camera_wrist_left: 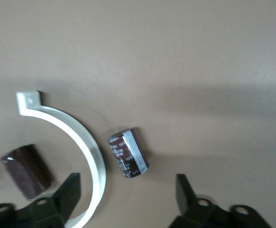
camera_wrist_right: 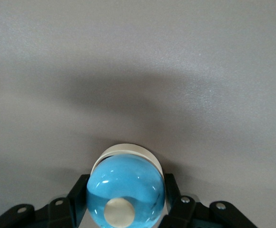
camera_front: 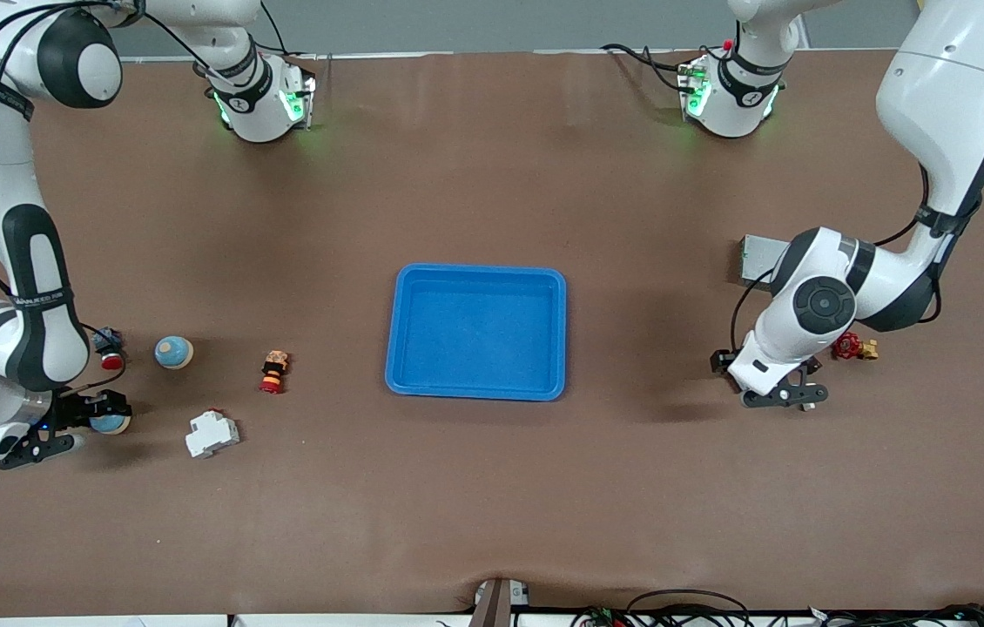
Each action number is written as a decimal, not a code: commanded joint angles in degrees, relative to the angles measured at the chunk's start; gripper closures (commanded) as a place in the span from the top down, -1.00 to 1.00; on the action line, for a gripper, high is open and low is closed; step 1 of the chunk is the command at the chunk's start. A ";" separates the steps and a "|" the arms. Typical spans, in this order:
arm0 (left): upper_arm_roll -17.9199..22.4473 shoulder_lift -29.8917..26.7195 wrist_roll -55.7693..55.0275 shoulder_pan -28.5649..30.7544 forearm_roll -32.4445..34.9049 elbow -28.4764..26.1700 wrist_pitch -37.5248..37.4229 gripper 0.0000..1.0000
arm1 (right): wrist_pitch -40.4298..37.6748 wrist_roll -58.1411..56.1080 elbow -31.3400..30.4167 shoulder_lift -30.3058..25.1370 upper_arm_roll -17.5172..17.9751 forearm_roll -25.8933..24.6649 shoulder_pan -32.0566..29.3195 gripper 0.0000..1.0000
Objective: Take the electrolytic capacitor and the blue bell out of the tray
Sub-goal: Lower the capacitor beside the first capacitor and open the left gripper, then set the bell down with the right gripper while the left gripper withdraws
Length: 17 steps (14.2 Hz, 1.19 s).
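Nearest the front camera among the loose parts is a white circuit breaker [camera_front: 212,433], lying on the brown desk [camera_front: 492,505] toward the right arm's end. Just beside it, the right claw [camera_front: 57,433] is low at the desk and clamped on the blue bell [camera_wrist_right: 125,191]; its fingers [camera_wrist_right: 75,205] press the dome from both sides. A second bell [camera_front: 173,352], an orange-and-red push button [camera_front: 274,372] and a small red-capped part [camera_front: 111,360] lie close by, slightly farther from the camera. The blue tray [camera_front: 476,332] at mid-desk is empty. At the left arm's end, the left claw [camera_front: 778,396] is low over the desk with jaws spread wide and gripping nothing. The electrolytic capacitor [camera_wrist_left: 128,153] lies on its side on the desk directly under that claw, out of the tray, beside a white curved bracket [camera_wrist_left: 76,137] and a second dark cylinder [camera_wrist_left: 26,170]. A red-handled brass valve [camera_front: 852,348] sits near. Risks noted: the capacitor is round and on its side, so a brush from a lifting finger [camera_wrist_left: 67,191] could set it rolling. The bell's smooth dome may wobble or roll toward its neighbours if let go above the surface. Both arms should rise vertically.
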 commanded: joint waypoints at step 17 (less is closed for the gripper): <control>-4.36 -18.83 19.74 6.69 -15.11 25.98 -33.23 1.00 | -11.28 11.24 2.15 -4.88 0.66 1.12 5.31 1.00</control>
